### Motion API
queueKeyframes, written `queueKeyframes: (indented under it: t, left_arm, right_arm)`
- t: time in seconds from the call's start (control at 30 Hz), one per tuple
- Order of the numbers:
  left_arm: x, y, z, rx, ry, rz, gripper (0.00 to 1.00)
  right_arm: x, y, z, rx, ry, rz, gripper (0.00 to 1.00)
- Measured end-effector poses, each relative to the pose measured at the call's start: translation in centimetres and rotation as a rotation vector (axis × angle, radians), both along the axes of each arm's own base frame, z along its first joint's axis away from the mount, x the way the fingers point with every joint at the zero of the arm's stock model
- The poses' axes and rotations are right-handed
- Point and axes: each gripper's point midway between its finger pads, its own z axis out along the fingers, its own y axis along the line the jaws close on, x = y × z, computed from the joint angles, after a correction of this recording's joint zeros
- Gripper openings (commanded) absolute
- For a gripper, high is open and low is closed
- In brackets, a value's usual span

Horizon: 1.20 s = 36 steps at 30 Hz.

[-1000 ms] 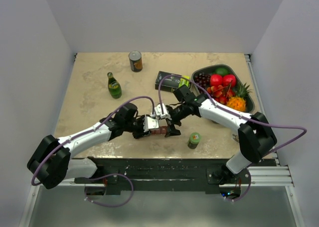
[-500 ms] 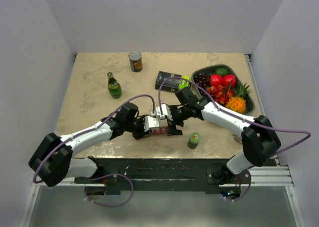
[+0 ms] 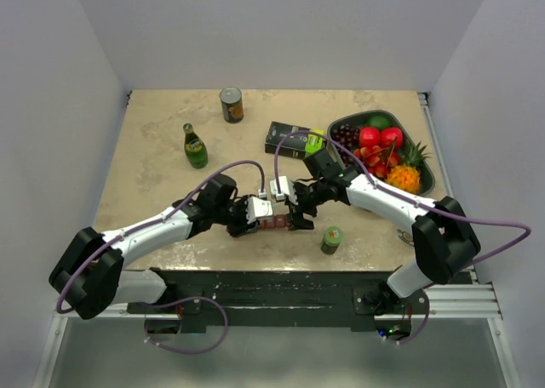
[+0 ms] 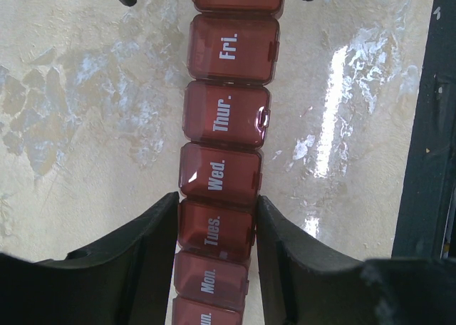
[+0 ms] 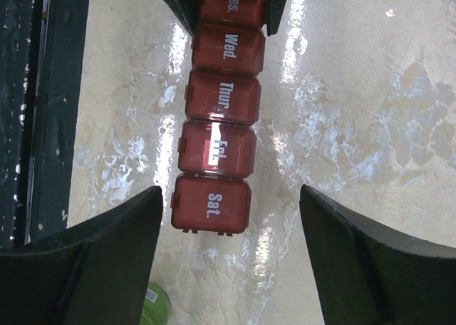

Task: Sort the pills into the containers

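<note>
The containers (image 4: 224, 125) are one long maroon strip of hard, glossy plastic: a row of small rounded-square boxes, each with a day printed in white on its lid, and all of them look shut. It is held up above the mottled cream table (image 3: 153, 175) near the front edge, between the two arms. Your left gripper (image 4: 217, 222) is clamped across it at the Tues. box, a finger pressed to each long side. Your right gripper (image 5: 229, 197) has its jaws wide apart, straddling the Sat. end without touching.

Expect the strip to be light, stiff and slick — likely to skate on the shiny tabletop, or twist if pinched at one end only. Take it across the narrow width, on the side walls, leaving the lids free. No pills show in any view.
</note>
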Motion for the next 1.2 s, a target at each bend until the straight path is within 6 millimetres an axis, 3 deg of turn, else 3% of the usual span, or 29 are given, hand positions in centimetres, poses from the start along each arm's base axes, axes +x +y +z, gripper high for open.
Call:
queueKeyframes:
  t: [0.33,0.93,1.0,1.2]
  left_arm:
    - [0.01,-0.02,0.05,-0.002,0.004,0.005,0.0]
    - [0.02,0.03,0.01,-0.002,0.014,0.021,0.0]
    - [0.02,0.03,0.01,-0.002,0.014,0.02,0.0]
    - [-0.01,0.03,0.01,-0.002,0.015,0.02,0.0]
  right_arm:
    - [-0.03,-0.03,-0.06,-0.002,0.005,-0.004,0.66]
    - [-0.82,-0.13,-0.61,-0.009,0.047,0.015,0.66]
    - [-0.86,-0.12,-0.6,-0.008,0.048,0.017,0.62]
    - [-0.95,-0.09,-0.57,-0.005,0.05,0.022,0.36]
